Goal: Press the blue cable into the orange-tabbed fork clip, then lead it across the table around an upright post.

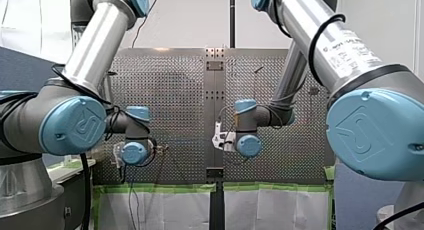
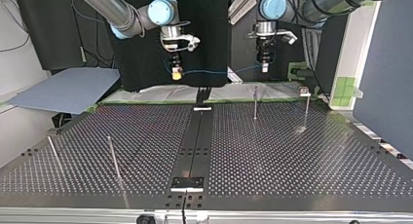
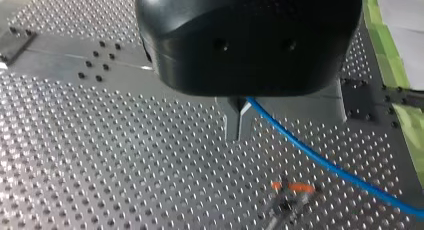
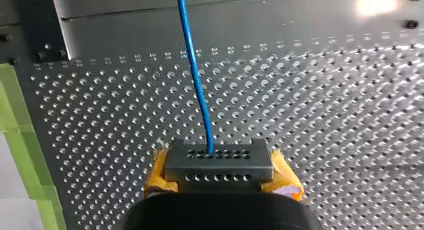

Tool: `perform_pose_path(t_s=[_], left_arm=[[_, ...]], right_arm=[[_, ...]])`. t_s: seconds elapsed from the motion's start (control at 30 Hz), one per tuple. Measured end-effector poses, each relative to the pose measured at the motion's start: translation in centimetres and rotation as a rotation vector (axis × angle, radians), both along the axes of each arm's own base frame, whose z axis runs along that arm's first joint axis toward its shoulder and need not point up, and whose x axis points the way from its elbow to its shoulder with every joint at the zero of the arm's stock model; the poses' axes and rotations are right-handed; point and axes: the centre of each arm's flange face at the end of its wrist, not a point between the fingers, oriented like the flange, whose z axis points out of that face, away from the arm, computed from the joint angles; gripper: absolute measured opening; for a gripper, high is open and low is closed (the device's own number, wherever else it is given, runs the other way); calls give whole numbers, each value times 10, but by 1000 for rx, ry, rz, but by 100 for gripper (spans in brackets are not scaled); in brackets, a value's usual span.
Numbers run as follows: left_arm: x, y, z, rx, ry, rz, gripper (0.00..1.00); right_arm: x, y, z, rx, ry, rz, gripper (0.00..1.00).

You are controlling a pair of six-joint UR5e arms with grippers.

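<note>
My left hand (image 3: 238,132) and my right hand (image 4: 217,155) are each clamping the blue cable (image 3: 320,160), holding it stretched above the worktop (image 3: 100,155). The blurred orange-tabbed fork clip (image 3: 292,190) is seemingly sitting clear of the cable.

Two arms are here: my left arm (image 1: 75,125) and my right arm (image 1: 350,55). They carry two grippers, my left gripper (image 2: 265,67) and my right gripper (image 2: 177,75). There is one blue cable (image 2: 214,72). There is one perforated table (image 2: 292,156), with one dark centre strip (image 2: 195,146). In the top view, four upright posts stand on it: an outer near-left post (image 2: 53,153), an inner near-left post (image 2: 114,158), an inner far-right post (image 2: 255,104) and an outer far-right post (image 2: 306,112). One orange-tabbed fork clip (image 3: 292,189) shows in the left wrist view. One blue-grey sheet (image 2: 68,90) lies far left.
</note>
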Motion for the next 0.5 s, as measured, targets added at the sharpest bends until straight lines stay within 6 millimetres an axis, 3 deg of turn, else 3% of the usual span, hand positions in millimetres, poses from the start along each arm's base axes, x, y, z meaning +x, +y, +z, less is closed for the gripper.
perform_pose_path(t_s=[0.3, 0.5], left_arm=[[9, 19, -20, -24, 1, 31, 0], [5, 21, -39, -21, 41, 8, 0]], right_arm=[[8, -17, -23, 13, -10, 19, 0], [5, -24, -46, 32, 9, 11, 0]])
